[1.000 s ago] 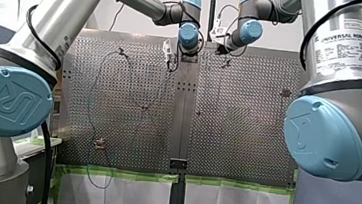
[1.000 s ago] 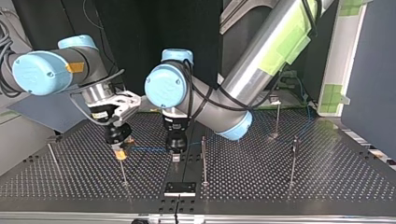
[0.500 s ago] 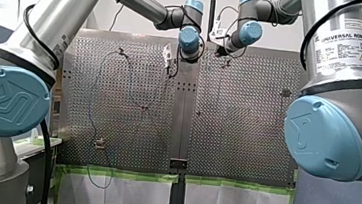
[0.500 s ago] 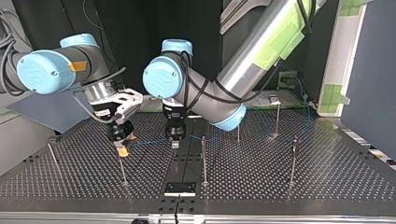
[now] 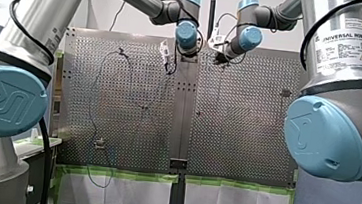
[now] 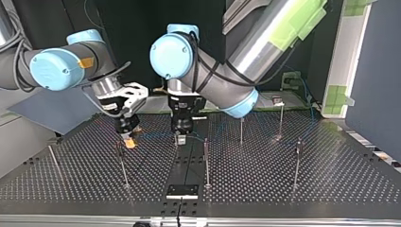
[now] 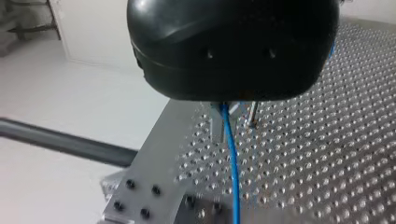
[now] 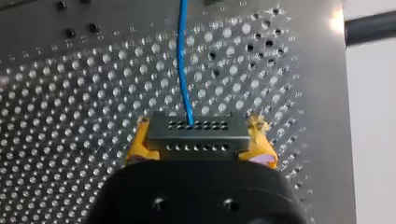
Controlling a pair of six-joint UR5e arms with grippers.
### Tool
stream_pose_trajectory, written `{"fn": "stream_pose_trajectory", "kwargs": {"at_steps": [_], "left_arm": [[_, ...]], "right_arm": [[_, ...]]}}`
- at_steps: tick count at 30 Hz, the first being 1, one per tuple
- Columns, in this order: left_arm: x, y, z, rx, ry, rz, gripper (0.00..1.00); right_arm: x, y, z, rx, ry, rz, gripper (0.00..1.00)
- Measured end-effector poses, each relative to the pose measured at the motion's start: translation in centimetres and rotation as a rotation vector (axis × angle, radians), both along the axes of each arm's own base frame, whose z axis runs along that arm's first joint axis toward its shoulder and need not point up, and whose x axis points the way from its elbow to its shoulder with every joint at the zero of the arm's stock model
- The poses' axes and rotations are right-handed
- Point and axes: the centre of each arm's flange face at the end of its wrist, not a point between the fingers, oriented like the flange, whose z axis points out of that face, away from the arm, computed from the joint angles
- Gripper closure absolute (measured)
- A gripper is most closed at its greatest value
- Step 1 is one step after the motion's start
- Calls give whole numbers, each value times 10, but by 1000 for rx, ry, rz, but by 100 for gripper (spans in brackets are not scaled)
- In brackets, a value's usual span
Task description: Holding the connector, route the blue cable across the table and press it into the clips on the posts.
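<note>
My right fingers are clamped on the ends of the likely rigid connector above the counter, a sound hold, since the thin blue cable leaving the connector looks limp; whether my left fingers at the cable grip it I cannot tell.

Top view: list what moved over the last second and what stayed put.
My right end effector and my left end effector moved upward in the view, the right also rightward. The right holds the connector, blue cable trailing from it. Posts and table stayed put.
</note>
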Motion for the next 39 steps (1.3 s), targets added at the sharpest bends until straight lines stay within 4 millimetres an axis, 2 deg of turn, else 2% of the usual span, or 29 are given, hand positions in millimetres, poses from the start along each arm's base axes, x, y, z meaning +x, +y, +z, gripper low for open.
{"fn": "stream_pose_trajectory", "kwargs": {"at_steps": [4,10,16,25,28,34,39], "left_arm": [[3,6,-11,-5,0,16,100],[0,5,-31,3,0,-7,100],[-8,1,-52,2,0,-26,100],[-14,2,-82,1,1,-59,100],[-15,2,-98,8,8,-69,100],[-17,0,-137,33,37,-94,100],[-18,1,-175,45,70,-118,100]], "right_arm": [[-2,1,4,-6,-4,-1,100],[-1,3,6,-8,-6,2,100],[-1,6,-3,5,3,3,100],[-7,13,-35,55,30,-8,100],[-10,15,-47,72,39,-13,100],[-15,18,-73,100,54,-24,100],[-12,20,-103,145,81,-22,100]]}}
